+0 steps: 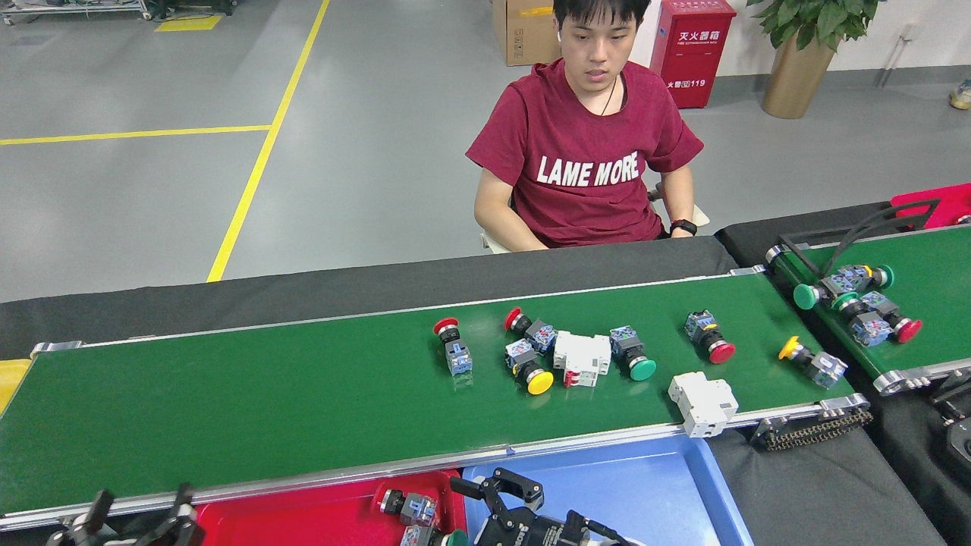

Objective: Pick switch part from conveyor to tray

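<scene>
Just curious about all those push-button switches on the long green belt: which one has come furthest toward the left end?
The lone red-capped switch. It stands apart, left of the clustered yellow-capped switch and the others.

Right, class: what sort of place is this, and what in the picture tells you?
Probably a factory training floor: a green conveyor carrying switch parts, sorting trays beside it, and yellow floor lines.
</scene>
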`<state>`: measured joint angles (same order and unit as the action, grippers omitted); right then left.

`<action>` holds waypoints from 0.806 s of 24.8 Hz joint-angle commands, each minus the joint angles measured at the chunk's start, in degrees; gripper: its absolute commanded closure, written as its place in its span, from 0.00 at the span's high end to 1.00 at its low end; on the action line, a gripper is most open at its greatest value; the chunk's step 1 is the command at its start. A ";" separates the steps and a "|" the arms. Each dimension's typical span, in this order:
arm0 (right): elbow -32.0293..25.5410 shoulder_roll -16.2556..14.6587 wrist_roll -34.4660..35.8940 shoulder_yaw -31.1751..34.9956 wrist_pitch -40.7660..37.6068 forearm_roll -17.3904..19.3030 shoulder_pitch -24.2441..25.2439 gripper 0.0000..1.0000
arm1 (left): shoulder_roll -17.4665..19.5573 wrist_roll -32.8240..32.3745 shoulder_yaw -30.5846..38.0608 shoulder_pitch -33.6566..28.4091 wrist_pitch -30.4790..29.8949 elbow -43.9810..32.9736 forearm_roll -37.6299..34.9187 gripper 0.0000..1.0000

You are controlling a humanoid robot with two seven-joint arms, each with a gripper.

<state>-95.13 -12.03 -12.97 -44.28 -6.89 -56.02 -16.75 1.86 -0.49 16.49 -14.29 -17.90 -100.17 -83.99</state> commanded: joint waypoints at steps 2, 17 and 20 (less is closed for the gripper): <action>-0.58 -0.10 3.39 6.66 11.73 -0.49 -1.44 0.95 | -1.60 -1.70 -10.25 5.33 9.55 -1.34 -5.75 1.00; -1.29 -10.03 17.46 31.18 12.26 -0.58 23.43 0.96 | -7.75 -8.30 -25.11 23.35 25.73 16.59 -13.22 0.99; -2.60 -10.91 18.78 31.27 11.20 -0.58 27.12 0.96 | -7.66 -8.30 -24.93 23.52 25.64 17.29 -13.13 0.99</action>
<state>-96.61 -22.12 4.48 -13.61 5.27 -56.63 10.23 -5.75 -8.91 -8.63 8.41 7.46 -82.60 -97.14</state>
